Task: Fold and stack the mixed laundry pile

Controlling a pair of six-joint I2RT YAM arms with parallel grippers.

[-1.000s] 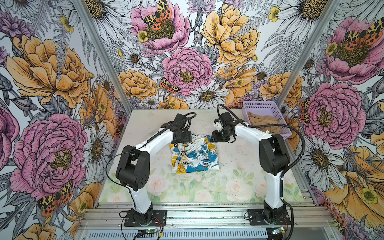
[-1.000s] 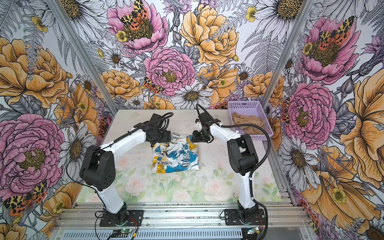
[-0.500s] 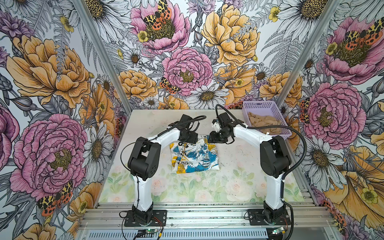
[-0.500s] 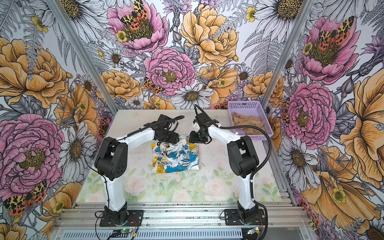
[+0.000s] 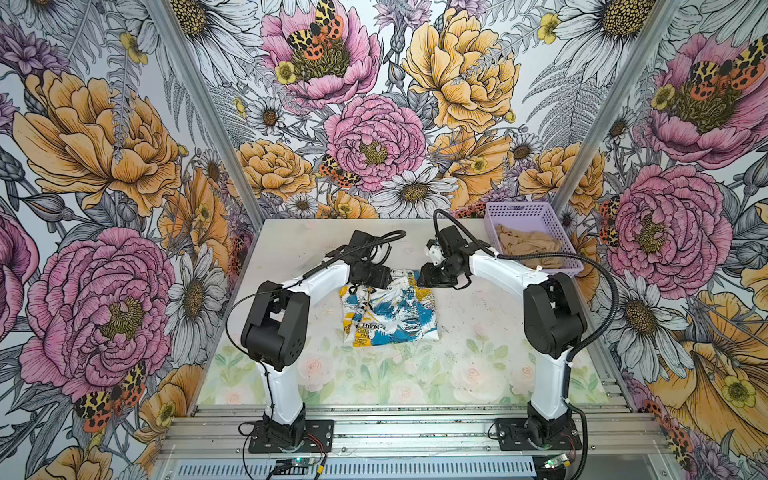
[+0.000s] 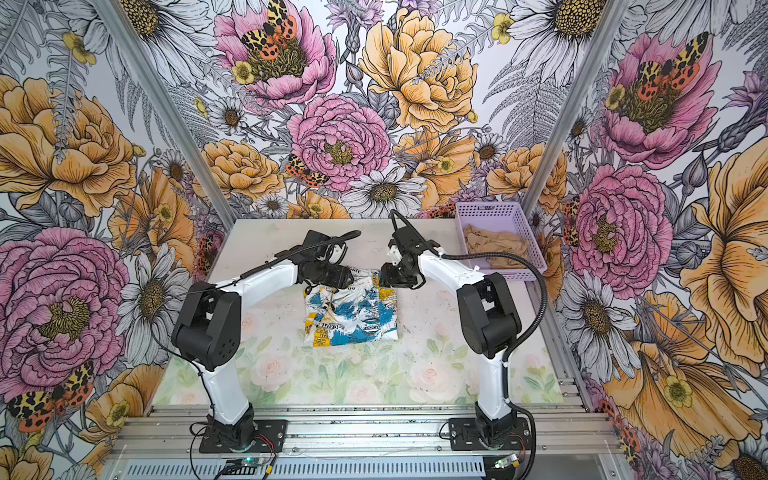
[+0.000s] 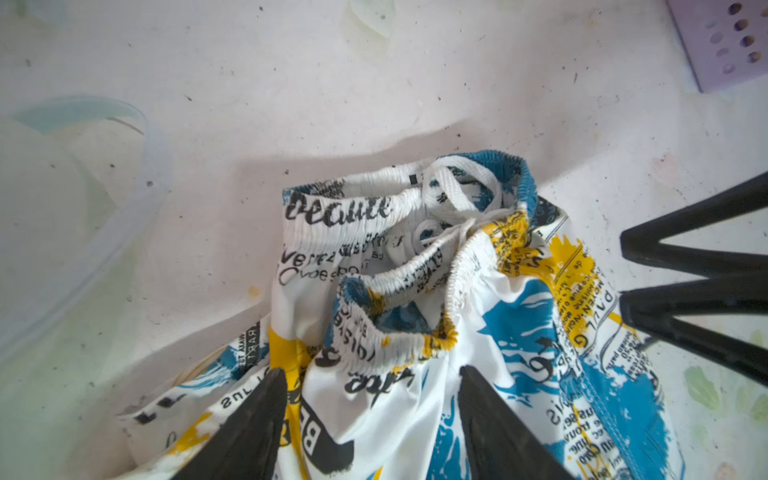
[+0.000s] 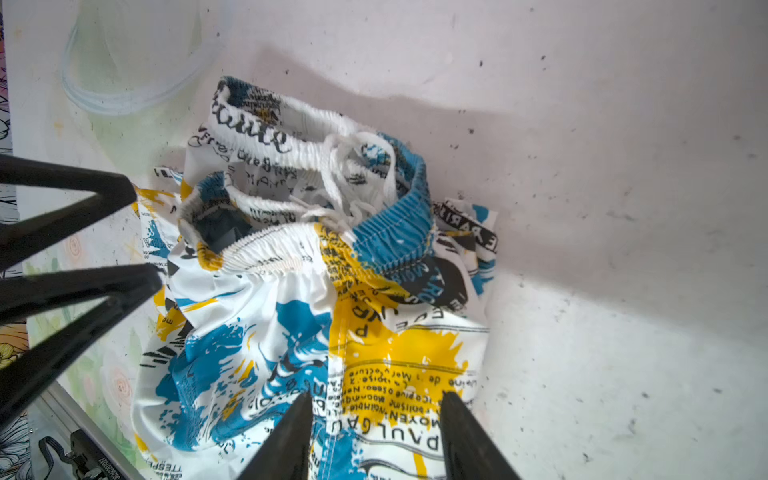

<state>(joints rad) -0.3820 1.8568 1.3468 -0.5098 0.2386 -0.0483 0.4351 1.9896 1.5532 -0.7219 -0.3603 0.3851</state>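
Shorts (image 5: 388, 309) on table (image 5: 478, 316). Left gripper (image 7: 370, 374) and right gripper (image 8: 376, 399) over shorts' waistband end, jaws apart. Tan garment (image 5: 528, 247) in basket (image 5: 519, 210).

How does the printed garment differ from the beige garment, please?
The printed garment is white with blue and yellow patches and black lettering; the beige garment is plain. The printed garment lies spread on the table; the beige garment lies crumpled in the basket. Both are soft cloth.

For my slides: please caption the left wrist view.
Open left gripper at the gathered waistband of the printed garment; right gripper open beside it.
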